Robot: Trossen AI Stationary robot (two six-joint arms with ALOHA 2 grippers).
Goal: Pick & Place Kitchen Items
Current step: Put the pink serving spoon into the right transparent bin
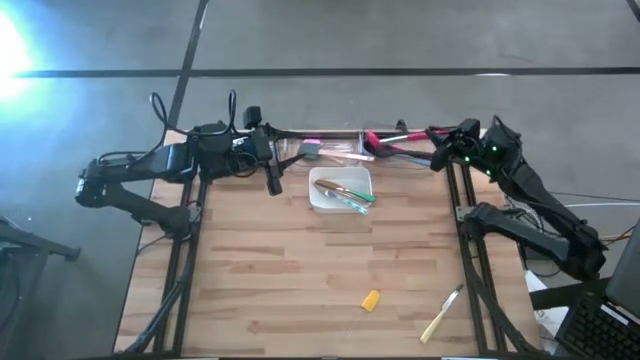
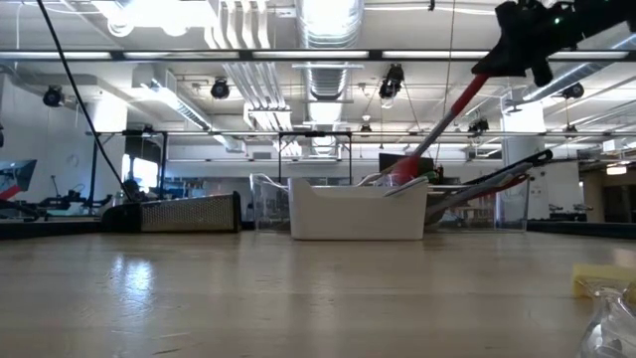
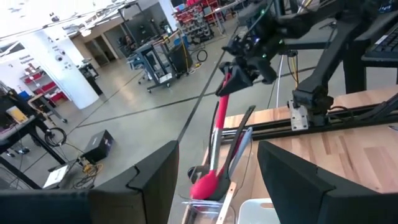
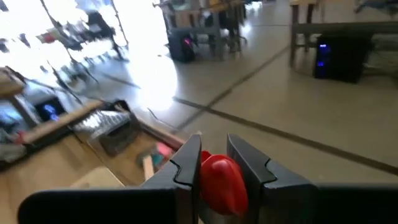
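Note:
My right gripper (image 1: 440, 152) is at the table's far right edge, shut on a red spatula (image 3: 217, 124). The spatula slants down toward the left, and its red head (image 3: 204, 184) is low in a clear bin (image 1: 325, 150) among dark-handled utensils (image 3: 239, 140). My left gripper (image 1: 272, 168) hovers open at the far left, beside that bin, with nothing between its fingers (image 3: 155, 183). A white tray (image 1: 340, 190) holds a few utensils. A yellow piece (image 1: 371, 300) and a wooden-handled utensil (image 1: 441, 316) lie near the front edge. My right gripper pinches the free end of the red spatula's handle (image 4: 219, 180) between its two fingers. It comes nearly level from the table's right side. The handle slopes down from the fingers (image 2: 467, 94) and the head is down in the clear bin. Whether the head rests there I cannot tell.
A steel grater (image 2: 189, 212) lies at the far edge left of the tray. The wide middle of the wooden table (image 1: 300, 260) is bare. Black frame rails (image 1: 470, 250) run down both sides of the table.

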